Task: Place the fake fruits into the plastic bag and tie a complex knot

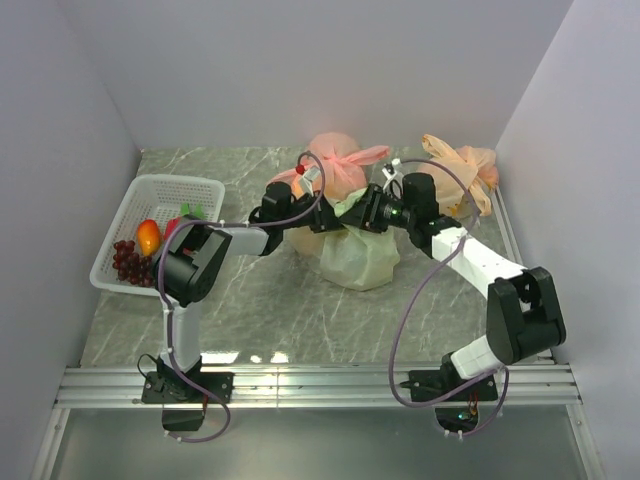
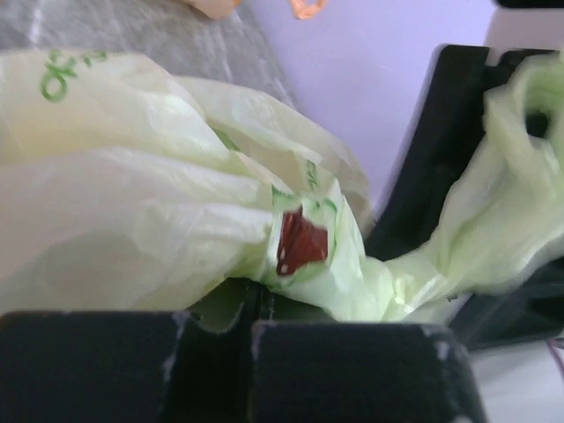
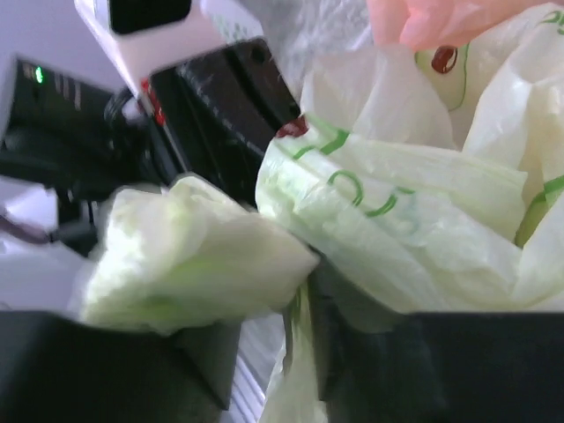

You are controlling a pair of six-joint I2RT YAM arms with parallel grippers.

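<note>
Top view, bag: the pale-green bag (image 1: 358, 262) sits mid-counter (image 1: 250, 310), bulging, with its gathered top toward the far wall.
Top view, arms: the left end effector (image 1: 338, 222) and right end effector (image 1: 370, 213) meet nose to nose over that top, almost touching. Neither is plainly nearer.
Top view, fruits: fruits (image 1: 148, 238) lie in a white basket (image 1: 180, 180) at far left, well apart from the bag. A pink bag (image 1: 335, 158) and an orange bag (image 1: 462, 165) stand behind.
Left wrist, grip: the left end effector (image 2: 253, 317) is clamped tight on a fold of bag film, its fingers (image 2: 352, 370) meeting with no gap.
Left wrist, handle: from that pinch a twisted handle (image 2: 441, 264) runs right and upward against the other arm's black body. A red patch under the film may be print or fruit; I cannot tell.
Right wrist, grip: the right end effector (image 3: 280, 352) stands narrowly parted, with thin film hanging loose in the gap. Nothing looks pinched.
Right wrist, handle: a bunched wad of handle (image 3: 185, 260) rests across one finger (image 3: 115, 370), with the bag's body to the right.
Relation: the handle's long axis runs across between the two end effectors. Its left end is fixed and its right end lies free just beside the parted jaws.
Judgement: tying looks under way, not finished. The next regrip probably falls to the right arm, and the slack wad could slip off first.
</note>
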